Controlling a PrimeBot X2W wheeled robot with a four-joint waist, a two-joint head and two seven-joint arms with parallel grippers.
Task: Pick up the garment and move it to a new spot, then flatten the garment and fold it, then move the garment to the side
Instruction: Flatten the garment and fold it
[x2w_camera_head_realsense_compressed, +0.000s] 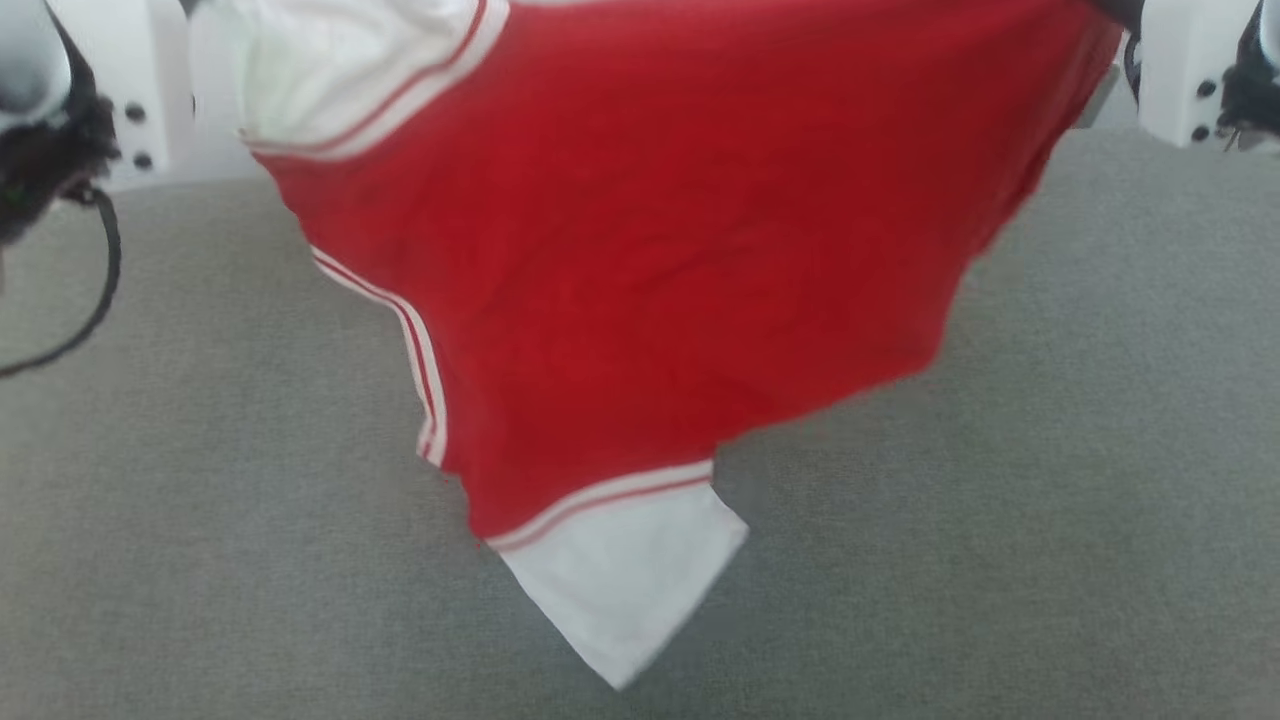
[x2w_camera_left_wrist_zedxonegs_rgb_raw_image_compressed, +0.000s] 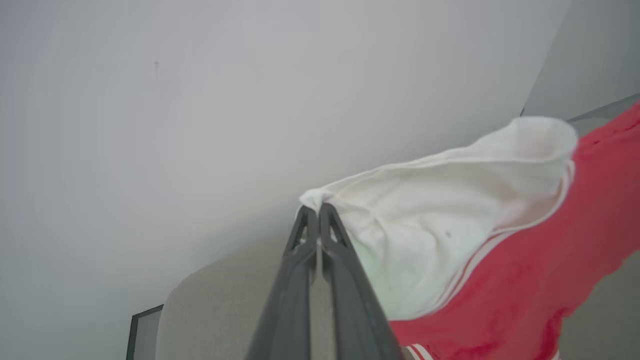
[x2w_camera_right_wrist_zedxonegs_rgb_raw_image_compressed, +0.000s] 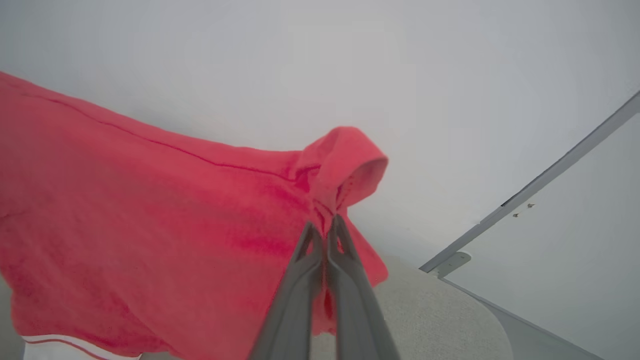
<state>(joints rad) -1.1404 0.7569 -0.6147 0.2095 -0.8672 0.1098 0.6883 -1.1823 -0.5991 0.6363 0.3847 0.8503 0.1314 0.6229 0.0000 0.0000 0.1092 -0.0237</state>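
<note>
Left end effector (x2w_camera_left_wrist_zedxonegs_rgb_raw_image_compressed: 314, 210), pinching garment (x2w_camera_left_wrist_zedxonegs_rgb_raw_image_compressed: 525, 280) edge, wall (x2w_camera_left_wrist_zedxonegs_rgb_raw_image_compressed: 150, 100) beyond

Soft, matt red-and-white cloth garment (x2w_camera_head_realsense_compressed: 650, 250); rough, matt, grey woven-fabric surface (x2w_camera_head_realsense_compressed: 200, 560)

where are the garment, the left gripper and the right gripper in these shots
garment (x2w_camera_head_realsense_compressed: 650, 250): head view, middle of its red body
left gripper (x2w_camera_left_wrist_zedxonegs_rgb_raw_image_compressed: 316, 212): left wrist view, between fingertips pinching white cloth
right gripper (x2w_camera_right_wrist_zedxonegs_rgb_raw_image_compressed: 325, 225): right wrist view, between fingertips pinching red cloth
</note>
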